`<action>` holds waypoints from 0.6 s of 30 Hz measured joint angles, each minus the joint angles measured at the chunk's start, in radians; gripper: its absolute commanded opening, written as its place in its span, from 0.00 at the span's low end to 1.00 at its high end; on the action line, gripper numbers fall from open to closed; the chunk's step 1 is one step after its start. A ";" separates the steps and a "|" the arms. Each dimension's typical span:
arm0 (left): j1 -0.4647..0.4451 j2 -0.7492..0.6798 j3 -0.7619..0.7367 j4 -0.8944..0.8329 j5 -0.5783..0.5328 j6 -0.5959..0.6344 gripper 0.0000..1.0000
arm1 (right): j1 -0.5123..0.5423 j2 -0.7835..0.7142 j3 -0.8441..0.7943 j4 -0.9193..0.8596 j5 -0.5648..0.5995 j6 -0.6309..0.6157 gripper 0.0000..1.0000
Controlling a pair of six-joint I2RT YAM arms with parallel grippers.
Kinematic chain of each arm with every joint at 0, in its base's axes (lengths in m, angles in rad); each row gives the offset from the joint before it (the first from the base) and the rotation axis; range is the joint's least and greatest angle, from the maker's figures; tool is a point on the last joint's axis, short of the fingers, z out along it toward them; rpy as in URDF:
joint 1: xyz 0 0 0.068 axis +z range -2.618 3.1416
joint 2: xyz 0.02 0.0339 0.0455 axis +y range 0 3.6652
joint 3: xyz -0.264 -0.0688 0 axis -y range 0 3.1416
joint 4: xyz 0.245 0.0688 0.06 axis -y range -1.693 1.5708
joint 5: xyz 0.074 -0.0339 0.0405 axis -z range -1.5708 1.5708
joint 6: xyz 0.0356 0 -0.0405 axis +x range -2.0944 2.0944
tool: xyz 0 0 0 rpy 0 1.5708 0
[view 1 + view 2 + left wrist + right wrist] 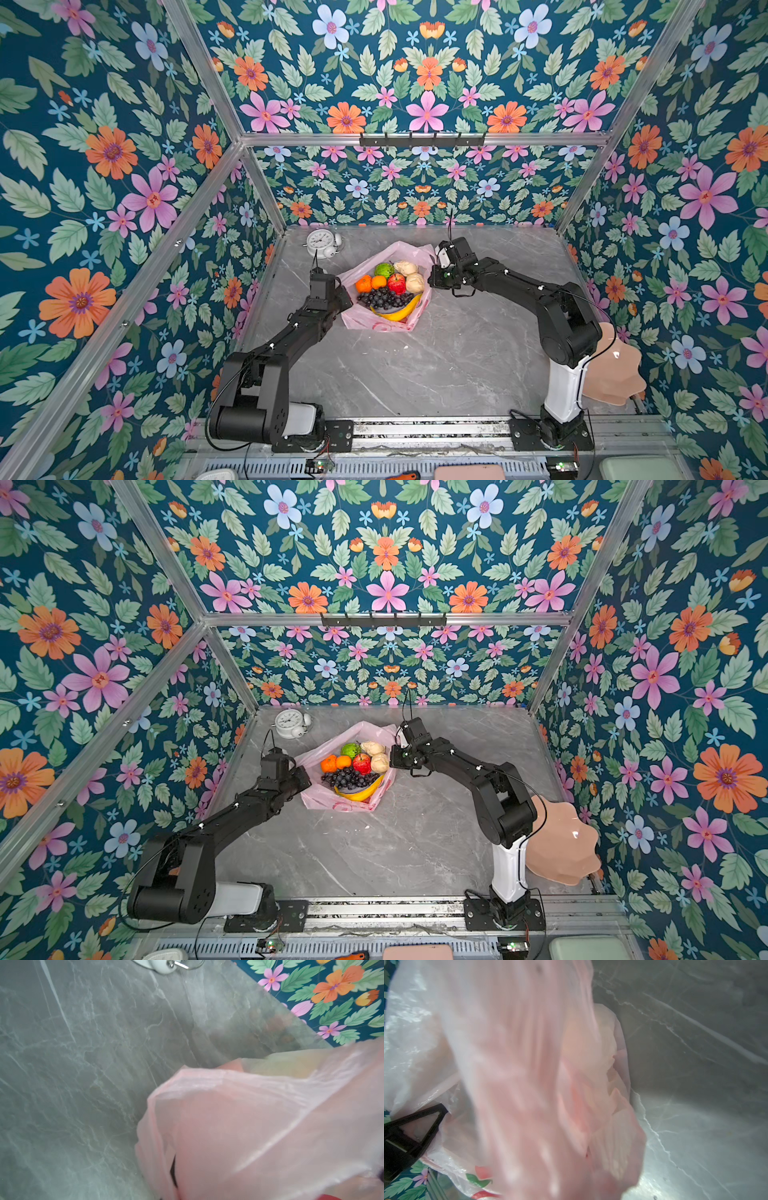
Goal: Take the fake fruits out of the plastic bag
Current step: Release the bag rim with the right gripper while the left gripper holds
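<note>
Bag status: plastic bag (pixel 360 320) sits on the marble table (pixel 415 374) between the two grippers, mouth spread wide and facing up. The left gripper (pixel 344 294) is clenched on the bag's rim on its own side. The right gripper (pixel 433 277) is clenched on the opposite rim, with film stretched past its finger (pixel 415 1132) in the right wrist view. The left wrist view has pink film (pixel 249 1126) across the lower right, so the pinch point itself is hidden. The fake fruits (pixel 390 289) are all inside the bag, between the grippers. The two oranges (pixel 370 283) are closest to the left gripper, and the two cream lumpy pieces (pixel 414 282) are closest to the right, one just beside it. The bumpy green fruit (pixel 384 270) and red apple (pixel 397 283) sit mid-span. The grape bunch (pixel 384 298) and banana (pixel 401 311) lie on the arm-base side. The bag rim stands high just behind the right gripper and lies low and folded on the base side. A white clock (pixel 322 243) sits beyond the left gripper toward the back wall, apart from the bag. The table's side edge is near the left gripper's outer side, while the right gripper has more marble outward. A wide bare stretch of marble runs from both grippers toward the bases. A peach bowl (pixel 615 365) stands behind the right arm's base, well apart from the right gripper.
</note>
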 measured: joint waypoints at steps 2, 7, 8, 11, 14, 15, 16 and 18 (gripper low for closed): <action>0.000 0.013 -0.019 0.022 0.016 0.005 0.00 | 0.000 -0.010 -0.026 -0.001 0.020 0.003 0.05; -0.007 0.021 -0.027 0.069 0.045 0.015 0.00 | 0.001 -0.031 -0.050 -0.015 0.047 0.011 0.25; -0.010 0.020 -0.030 0.081 0.047 0.016 0.00 | 0.000 -0.039 -0.053 -0.018 0.047 0.010 0.31; -0.018 0.007 -0.047 0.103 0.050 0.020 0.00 | 0.000 -0.077 -0.071 -0.027 0.060 0.011 0.52; -0.019 -0.006 -0.064 0.124 0.050 0.025 0.00 | 0.001 -0.129 -0.087 -0.046 0.081 0.015 0.71; -0.019 -0.009 -0.071 0.132 0.050 0.027 0.00 | 0.001 -0.149 -0.094 -0.058 0.093 0.015 0.75; -0.019 -0.010 -0.078 0.142 0.050 0.027 0.00 | 0.001 -0.176 -0.104 -0.074 0.112 0.019 0.77; -0.019 -0.010 -0.092 0.156 0.050 0.030 0.00 | -0.001 -0.231 -0.127 -0.109 0.161 0.019 0.78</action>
